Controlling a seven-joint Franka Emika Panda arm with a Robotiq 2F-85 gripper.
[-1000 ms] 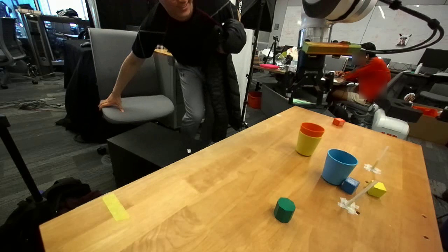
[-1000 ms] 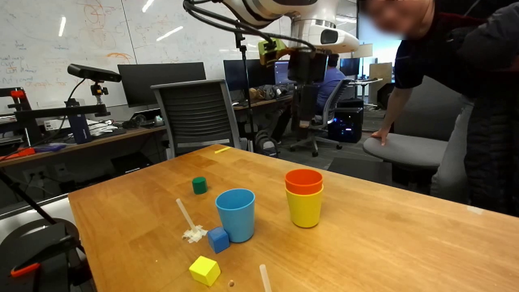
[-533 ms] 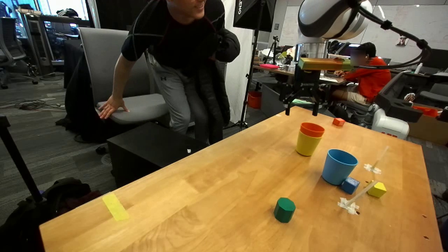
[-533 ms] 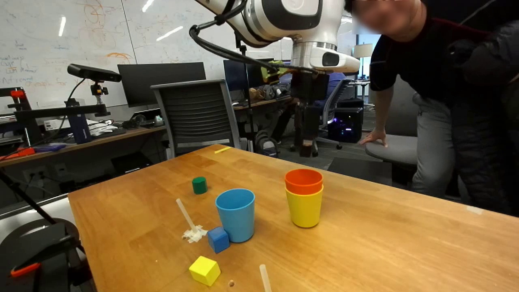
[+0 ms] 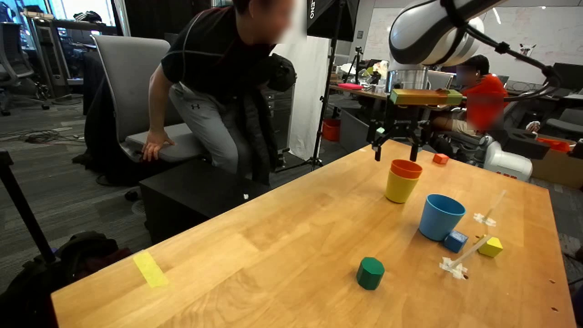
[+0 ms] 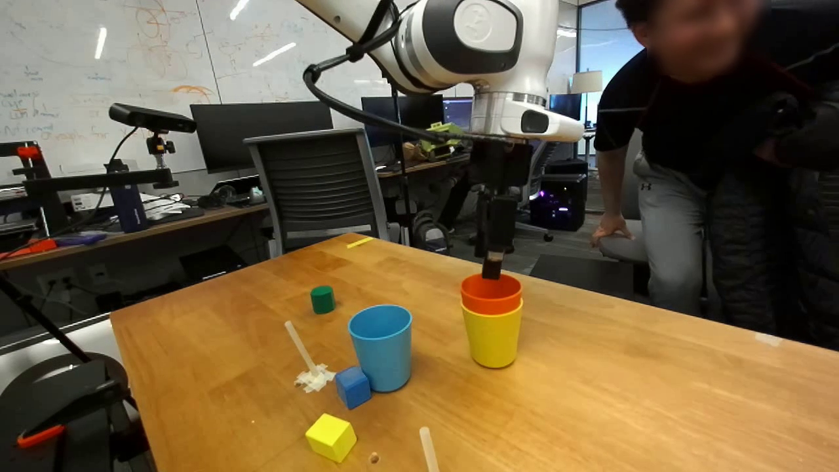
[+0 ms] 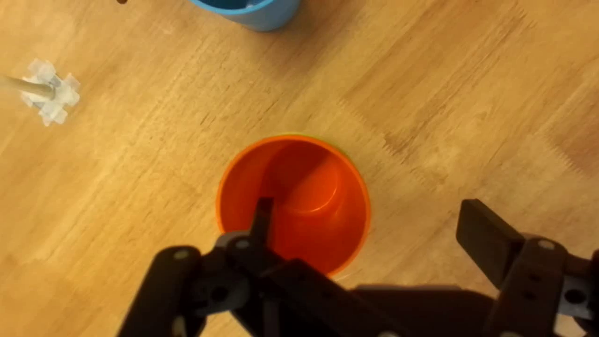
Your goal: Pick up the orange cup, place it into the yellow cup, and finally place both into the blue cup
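Jaws spread wide above orange cup [image 7: 309,201], yellow cup [image 6: 494,339] around it; wrist view: one finger [image 7: 261,222] overlaps orange cup's mouth, other off beside it

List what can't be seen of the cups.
Base of the orange cup, both exterior views: hidden inside the yellow cup.
Body of the yellow cup, wrist view: covered by the orange cup.
Floor of the blue cup, both exterior views: behind its near wall.
Much of the blue cup, wrist view: cut off by the top edge.
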